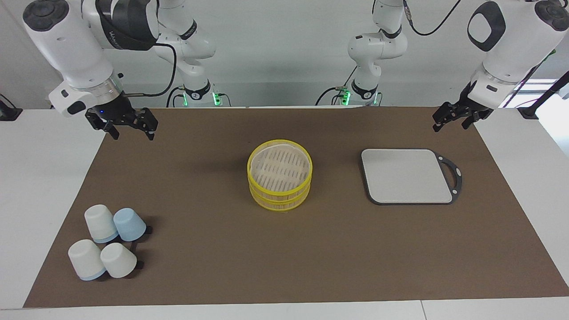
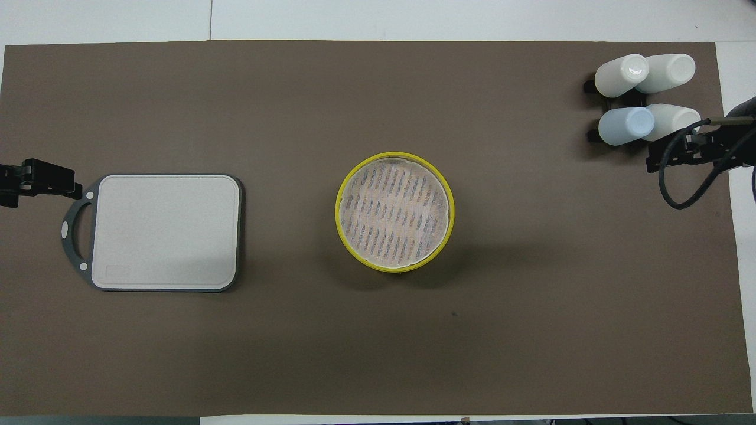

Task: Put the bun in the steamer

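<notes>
Cups (image 1: 109, 242) number four, steamer (image 1: 279, 178) perhaps two tiers, board (image 1: 406, 176) one.

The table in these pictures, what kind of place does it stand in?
Probably a robot lab set up as a mock kitchen: two arms mounted at a table with a brown mat, an open steamer, a grey cutting board and upturned cups.

Steamer (image 1: 279, 173) sits between board (image 1: 404, 176) and cups (image 1: 109, 242).
</notes>
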Robot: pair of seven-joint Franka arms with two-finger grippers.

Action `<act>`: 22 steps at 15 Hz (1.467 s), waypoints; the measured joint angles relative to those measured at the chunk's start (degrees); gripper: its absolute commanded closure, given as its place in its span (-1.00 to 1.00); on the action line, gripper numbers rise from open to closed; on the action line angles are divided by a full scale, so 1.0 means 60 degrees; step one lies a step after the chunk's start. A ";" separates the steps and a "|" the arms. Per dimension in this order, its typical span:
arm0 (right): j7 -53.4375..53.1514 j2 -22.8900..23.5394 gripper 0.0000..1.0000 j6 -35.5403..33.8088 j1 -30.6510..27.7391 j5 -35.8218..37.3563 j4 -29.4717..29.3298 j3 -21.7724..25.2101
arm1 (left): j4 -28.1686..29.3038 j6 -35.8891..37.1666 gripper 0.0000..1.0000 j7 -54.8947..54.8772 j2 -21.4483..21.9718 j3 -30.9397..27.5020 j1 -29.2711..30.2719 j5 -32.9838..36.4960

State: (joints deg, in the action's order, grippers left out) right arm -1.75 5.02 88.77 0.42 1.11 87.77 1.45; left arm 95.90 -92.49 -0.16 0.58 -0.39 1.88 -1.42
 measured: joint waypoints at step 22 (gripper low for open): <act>0.0759 -0.0026 -1.00 0.0088 -0.0150 -0.0254 -0.0001 -0.0007 | 0.0000 0.0000 -1.00 0.0000 0.0000 0.0000 0.0000 0.0001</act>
State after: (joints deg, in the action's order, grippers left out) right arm 2.81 4.87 89.30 -0.48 -0.42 87.76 1.41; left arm 95.90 -92.49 -0.16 0.58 -0.39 1.88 -1.42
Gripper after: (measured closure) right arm 0.000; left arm 0.000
